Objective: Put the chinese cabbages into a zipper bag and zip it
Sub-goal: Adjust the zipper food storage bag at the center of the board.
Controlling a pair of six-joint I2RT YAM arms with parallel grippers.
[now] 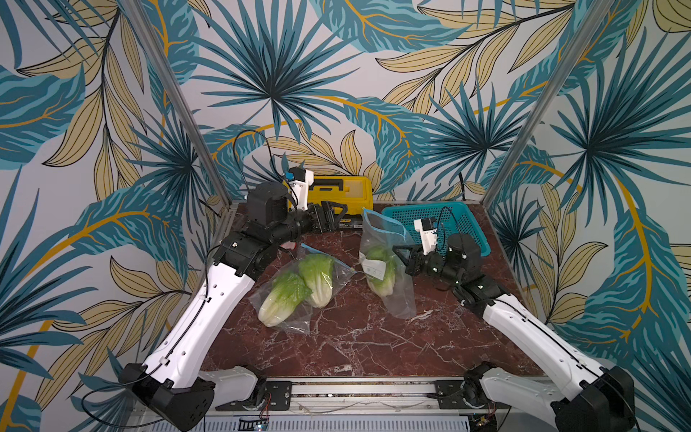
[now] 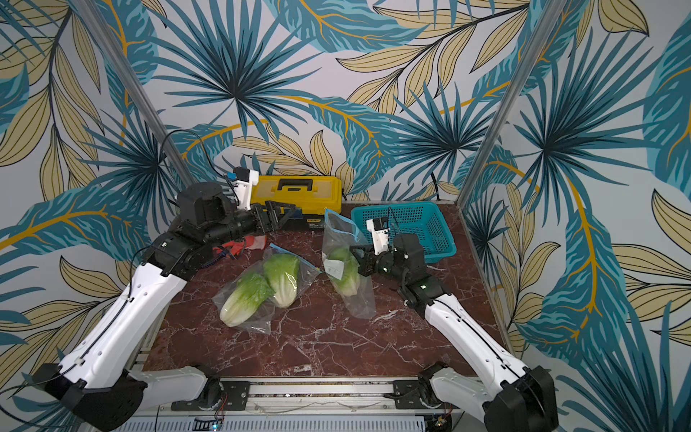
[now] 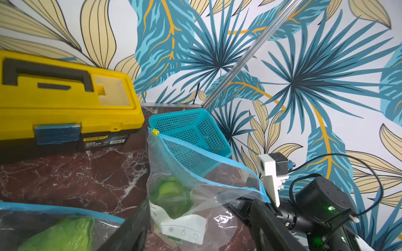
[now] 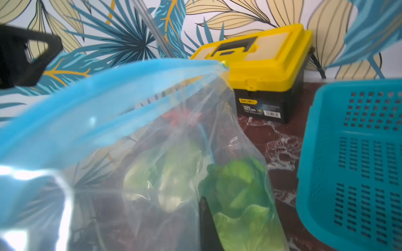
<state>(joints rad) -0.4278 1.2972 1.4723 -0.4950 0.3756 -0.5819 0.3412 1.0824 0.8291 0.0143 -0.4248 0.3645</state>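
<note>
Tropical leaf wallpaper (image 1: 336, 56) in teal and tan lines 3 walls around a red-brown marble tabletop (image 1: 355, 344), framed by 2 slanting metal posts (image 1: 178, 101).

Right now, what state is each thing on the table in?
Held zipper bag: upright, mouth open, one chinese cabbage inside.
Lying zipper bag: flat, two chinese cabbages inside.
Yellow toolbox: lid closed.
Teal basket: upright, nothing visible inside.
Left gripper: open, empty.
Right gripper: shut on held zipper bag.

Three chinese cabbages (image 1: 283, 299), two zipper bags (image 1: 405, 306), one toolbox (image 1: 347, 190), one basket (image 1: 467, 224).
</note>
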